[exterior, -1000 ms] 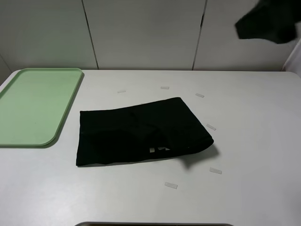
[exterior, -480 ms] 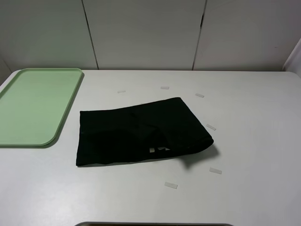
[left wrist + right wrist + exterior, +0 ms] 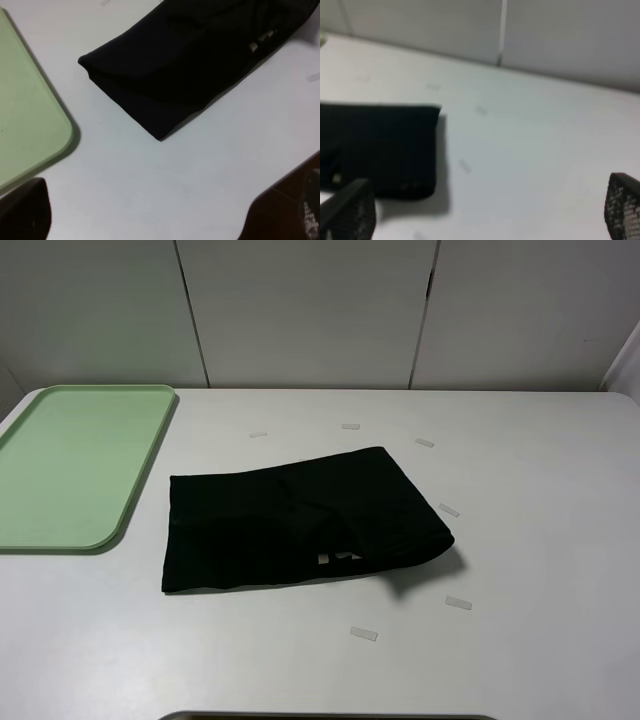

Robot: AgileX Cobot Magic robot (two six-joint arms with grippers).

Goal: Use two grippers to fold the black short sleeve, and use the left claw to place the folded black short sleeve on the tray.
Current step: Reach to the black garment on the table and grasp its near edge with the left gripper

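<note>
Only the wrist views catch the left claw (image 3: 165, 220) and right claw (image 3: 485, 210), both spread wide, empty, beside the folded, matte black short sleeve (image 3: 300, 520) near the smooth green tray (image 3: 70, 465).

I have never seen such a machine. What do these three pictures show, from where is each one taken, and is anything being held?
This is a robot with two arms, each ending in a gripper. One picture is from a camera mounted high above a white table. It shows a folded black short sleeve in the middle, a light-green tray to its left, and small strips of tape around the shirt. No arm appears in this view.

The other two pictures come from cameras on the arms' wrists. The left one looks down on a corner of the shirt and the tray's edge; the dark shapes at its corners are that gripper's fingers. The right one shows the shirt's other end between its own fingers. Both grippers are open and hold nothing.
</note>
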